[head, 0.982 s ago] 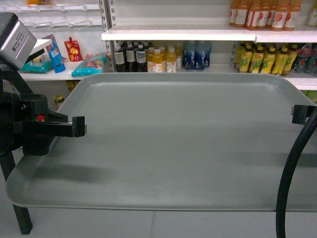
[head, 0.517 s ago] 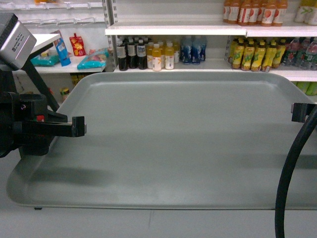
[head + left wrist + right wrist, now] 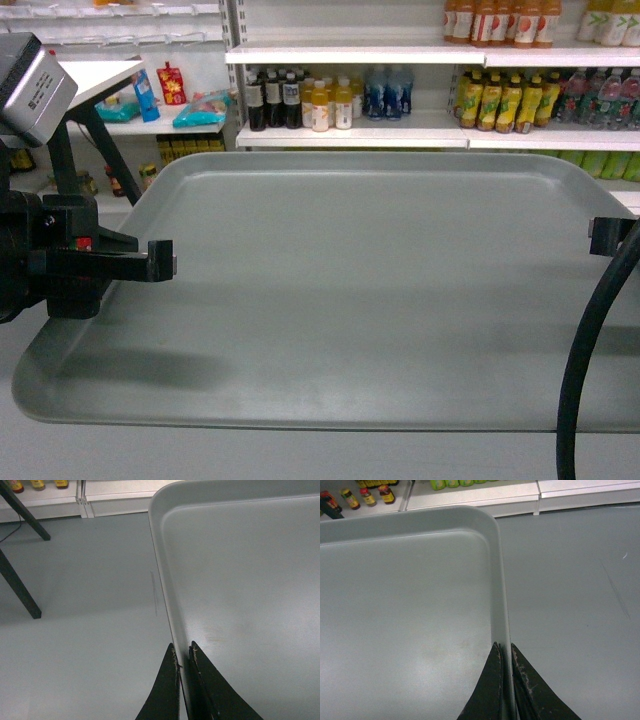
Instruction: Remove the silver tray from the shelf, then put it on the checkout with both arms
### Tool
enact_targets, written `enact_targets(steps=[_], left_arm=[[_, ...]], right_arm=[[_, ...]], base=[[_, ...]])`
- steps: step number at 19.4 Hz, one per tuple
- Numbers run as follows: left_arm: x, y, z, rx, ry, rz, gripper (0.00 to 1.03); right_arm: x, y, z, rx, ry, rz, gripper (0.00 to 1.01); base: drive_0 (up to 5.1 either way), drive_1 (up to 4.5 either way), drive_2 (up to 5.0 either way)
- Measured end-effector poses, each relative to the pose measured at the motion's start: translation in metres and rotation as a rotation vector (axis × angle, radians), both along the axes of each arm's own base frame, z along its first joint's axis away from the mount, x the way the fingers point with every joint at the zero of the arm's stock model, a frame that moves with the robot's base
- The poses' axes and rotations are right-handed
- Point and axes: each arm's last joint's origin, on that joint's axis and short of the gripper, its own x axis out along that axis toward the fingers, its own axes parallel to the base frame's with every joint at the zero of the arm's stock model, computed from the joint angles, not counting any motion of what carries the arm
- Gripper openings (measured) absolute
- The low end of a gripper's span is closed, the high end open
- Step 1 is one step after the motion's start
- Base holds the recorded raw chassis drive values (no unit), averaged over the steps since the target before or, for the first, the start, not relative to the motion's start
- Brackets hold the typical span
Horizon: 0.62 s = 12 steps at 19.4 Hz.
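The silver tray (image 3: 360,290) hangs level in the air over the grey floor, filling most of the head view. My left gripper (image 3: 162,262) is shut on its left rim, and the left wrist view shows the rim pinched between the black fingers of that gripper (image 3: 181,647). My right gripper (image 3: 603,236) is shut on the right rim, which runs between its fingers in the right wrist view (image 3: 504,646). The shelf (image 3: 350,133) stands behind the tray, apart from it. A corner of the white checkout (image 3: 105,78) shows at upper left.
Rows of drink bottles (image 3: 320,100) fill the shelf boards behind. Snack packs (image 3: 200,108) lie on a lower board at left. The checkout's dark slanted legs (image 3: 20,587) stand on the floor left of the tray. Grey floor (image 3: 570,605) lies under and beside it.
The shelves have slid right and farther off in the head view, and more of the checkout's top has come into sight at left. Both grippers still hold the tray the same way.
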Motion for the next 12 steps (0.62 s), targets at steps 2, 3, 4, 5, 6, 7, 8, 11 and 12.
enact_targets(steps=[2,3,4,5,6,7,8,11,12], left_arm=[[0.0002,0.0,0.0013,-0.003,-0.011,0.0,0.04],[0.0,0.0,0.0008,-0.002,-0.006,-0.001,0.04],[-0.0002,0.0,0.0006,-0.001,-0.003,0.0,0.04],[0.0001,0.0,0.001,-0.002,-0.008,0.0,0.04],[0.0001,0.0,0.001,-0.003,-0.008,0.0,0.04],[0.0,0.0,0.0009,-0.002,-0.006,0.0,0.04],[0.0,0.0,0.0009,-0.002,-0.007,0.0,0.04],[0.0,0.0,0.0009,-0.002,-0.007,0.0,0.04],[0.0,0.0,0.0009,-0.002,-0.007,0.0,0.04]], right_arm=[[0.0001,0.0,0.0019,0.003,-0.013,0.0,0.03],[-0.0002,0.0,0.001,0.001,-0.006,0.0,0.03],[-0.0003,-0.0001,0.0008,0.001,-0.004,0.0,0.03],[0.0001,0.0,0.0017,0.002,-0.012,0.0,0.03],[-0.0001,0.0,0.0014,0.002,-0.009,0.0,0.03],[0.0,0.0,0.0013,0.002,-0.009,0.0,0.03],[0.0,0.0,0.0014,0.002,-0.009,0.0,0.03],[0.0,0.0,0.0014,0.002,-0.009,0.0,0.03],[0.0,0.0,0.0013,0.002,-0.009,0.0,0.03]], base=[[0.0,0.0,0.0],[0.0,0.0,0.0],[0.0,0.0,0.0],[0.0,0.0,0.0],[0.0,0.0,0.0],[0.0,0.0,0.0],[0.0,0.0,0.0],[0.0,0.0,0.0],[0.0,0.0,0.0]])
